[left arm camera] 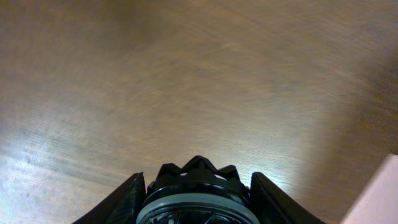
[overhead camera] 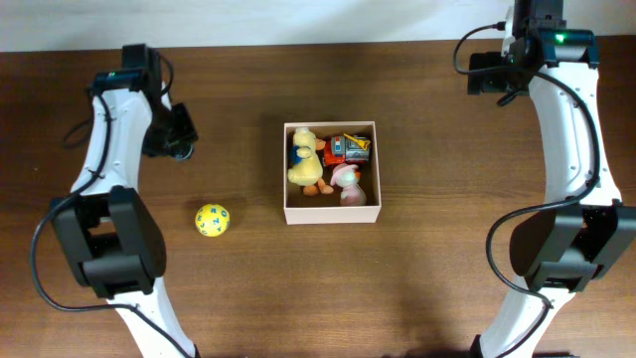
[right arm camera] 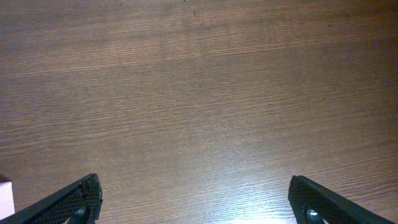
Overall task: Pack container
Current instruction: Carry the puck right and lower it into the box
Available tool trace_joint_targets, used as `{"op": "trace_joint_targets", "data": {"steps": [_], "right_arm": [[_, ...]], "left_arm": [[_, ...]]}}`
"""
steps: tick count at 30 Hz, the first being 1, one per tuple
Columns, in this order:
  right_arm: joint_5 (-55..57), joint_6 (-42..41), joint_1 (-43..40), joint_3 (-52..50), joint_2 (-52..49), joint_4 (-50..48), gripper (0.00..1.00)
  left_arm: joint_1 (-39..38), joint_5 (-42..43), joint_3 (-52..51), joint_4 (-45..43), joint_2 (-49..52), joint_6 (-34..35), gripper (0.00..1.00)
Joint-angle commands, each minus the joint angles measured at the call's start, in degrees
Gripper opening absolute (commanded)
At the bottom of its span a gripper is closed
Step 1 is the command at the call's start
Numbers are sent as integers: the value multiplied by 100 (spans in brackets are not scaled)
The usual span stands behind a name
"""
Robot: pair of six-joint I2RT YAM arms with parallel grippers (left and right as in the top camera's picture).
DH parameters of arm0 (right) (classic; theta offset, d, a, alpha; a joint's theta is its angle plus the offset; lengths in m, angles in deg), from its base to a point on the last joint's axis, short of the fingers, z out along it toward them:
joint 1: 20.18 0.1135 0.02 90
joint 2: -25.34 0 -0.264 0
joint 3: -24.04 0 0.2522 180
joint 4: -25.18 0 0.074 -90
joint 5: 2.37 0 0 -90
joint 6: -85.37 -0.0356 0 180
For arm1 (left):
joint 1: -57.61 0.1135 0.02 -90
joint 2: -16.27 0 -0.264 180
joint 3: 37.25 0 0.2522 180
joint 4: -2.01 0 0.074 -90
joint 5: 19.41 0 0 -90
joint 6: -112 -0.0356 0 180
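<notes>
The container (overhead camera: 333,215), a white-walled square box with a tan inside, sits mid-table. It holds a yellow plush duck (overhead camera: 305,159), a red-orange toy car (overhead camera: 349,148) and a pink toy (overhead camera: 347,182). A yellow ball (overhead camera: 212,220) lies on the table to the left of the box. My left gripper (overhead camera: 181,139) hangs over the table further left, shut on a black round toy (left arm camera: 198,184) with a grey ring, its fingers (left arm camera: 127,200) pressed against both sides. My right gripper (right arm camera: 196,205) is at the far right back (overhead camera: 494,77), open and empty above bare wood.
The table is dark brown wood (overhead camera: 417,288). A pale corner (left arm camera: 380,198) shows at the lower right of the left wrist view; I cannot tell what it is. Both arm bases stand at the near edge, left (overhead camera: 109,244) and right (overhead camera: 561,244).
</notes>
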Motion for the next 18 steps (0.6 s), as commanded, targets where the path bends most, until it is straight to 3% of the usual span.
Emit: {"op": "trace_joint_targets", "data": {"steps": [1, 8, 18], "right_arm": [[87, 15, -11, 105, 240, 0, 99], [87, 15, -11, 105, 240, 0, 99], [87, 15, -11, 105, 240, 0, 99]], "left_arm": [[-479, 81, 581, 72, 39, -323, 42], [-1403, 81, 1377, 474, 39, -837, 43], [-2361, 85, 2210, 1604, 39, -835, 43]]}}
